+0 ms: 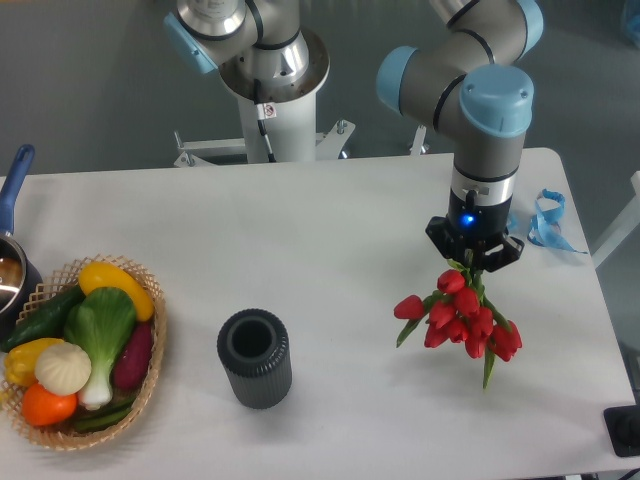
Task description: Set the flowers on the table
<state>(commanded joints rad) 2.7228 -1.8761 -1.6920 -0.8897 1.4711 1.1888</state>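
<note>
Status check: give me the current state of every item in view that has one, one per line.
end effector: shut on the flowers' stems
flowers: held, blooms hanging down over the table
vase: upright, empty
basket: full of vegetables
pot: at left edge, mostly cropped

Around the gripper (pixel 474 262) and the bunch of red tulips (pixel 460 315) hanging from it, the white table (pixel 340 220) lies bare on the near, left and far sides. The nearest obstacle on the left is the dark ribbed vase (pixel 255 358), upright and well apart from the flowers, with open tabletop between them. A blue ribbon (pixel 545 222) lies just right of the gripper near the table's right edge. The wicker basket of vegetables (pixel 80 355) and a blue-handled pot (pixel 12 255) crowd the far left edge. A small black object (pixel 625 430) sits at the near right corner.
</note>
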